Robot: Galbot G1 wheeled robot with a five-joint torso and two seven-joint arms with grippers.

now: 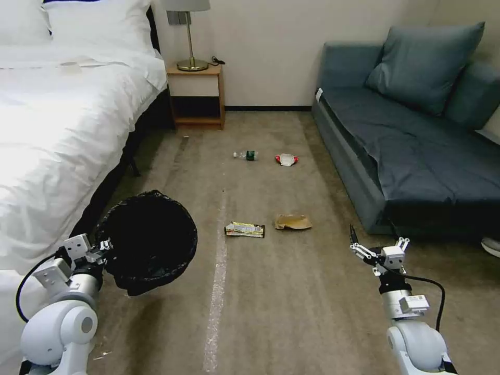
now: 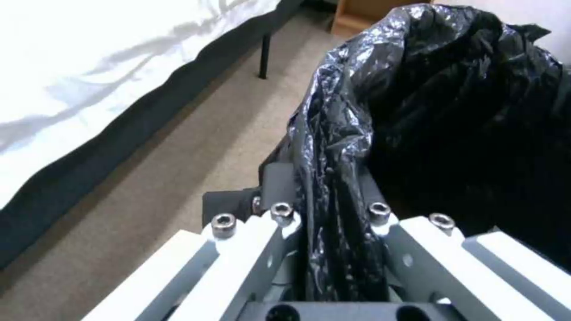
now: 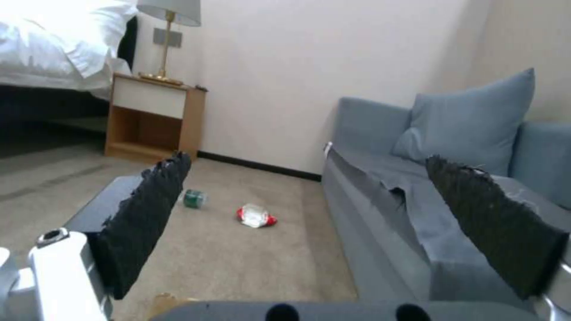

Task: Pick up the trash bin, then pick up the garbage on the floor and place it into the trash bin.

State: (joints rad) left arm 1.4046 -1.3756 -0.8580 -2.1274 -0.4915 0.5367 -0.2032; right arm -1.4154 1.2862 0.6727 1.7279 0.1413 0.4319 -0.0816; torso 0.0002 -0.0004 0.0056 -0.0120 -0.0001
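My left gripper [image 1: 104, 249] is shut on the rim of the trash bin [image 1: 148, 239], a round bin with a crinkly black liner, held at the lower left beside the bed. In the left wrist view the fingers [image 2: 279, 187] pinch the liner-covered rim of the trash bin [image 2: 452, 111]. The garbage lies on the carpet ahead: a clear bottle with green label [image 1: 246, 155], a red-and-white wrapper [image 1: 286, 159], a yellow-green snack wrapper [image 1: 244, 229] and crumpled tan paper [image 1: 292, 222]. My right gripper [image 1: 378, 244] hangs open at the lower right, with nothing between its pads [image 3: 146, 214]. The right wrist view shows the bottle [image 3: 193, 198] and red-and-white wrapper [image 3: 256, 216].
A white bed [image 1: 57, 130] runs along the left. A wooden nightstand [image 1: 198, 96] with a lamp stands at the back wall. A blue-grey sofa [image 1: 411, 151] lines the right side. Open carpet lies between bed and sofa. A shoe [image 1: 490, 246] shows at the right edge.
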